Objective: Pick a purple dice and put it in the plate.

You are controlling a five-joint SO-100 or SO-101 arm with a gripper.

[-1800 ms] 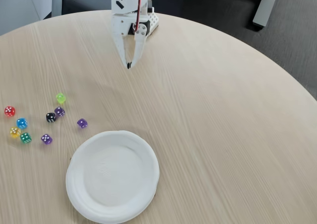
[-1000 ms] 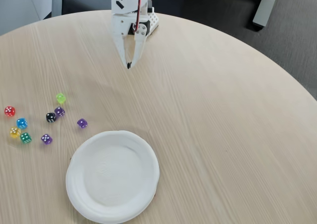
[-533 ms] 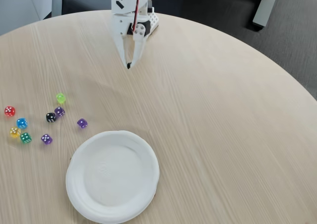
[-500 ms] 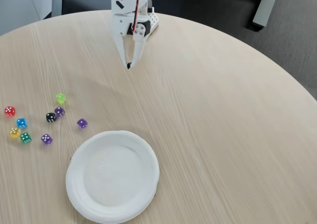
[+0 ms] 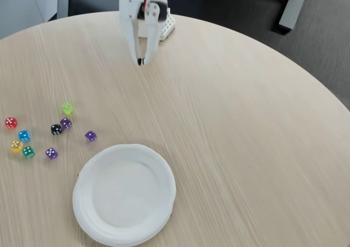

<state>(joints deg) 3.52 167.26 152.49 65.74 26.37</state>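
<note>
In the fixed view, the white arm (image 5: pixel 143 6) is seen at the top edge, with its upper part cut off by the frame. The gripper (image 5: pixel 140 62) is pointed downward toward the bottom of the picture. Its two long white fingers (image 5: pixel 129 35) are drawn together, so that the dark tips meet in a narrow point. Nothing is held between them. A red wire is seen running along the wrist.

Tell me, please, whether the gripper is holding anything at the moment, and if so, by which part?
Nothing is held. The gripper hangs shut and empty near the table's far edge, while the three purple dice lie on the table beside the plate.
</note>
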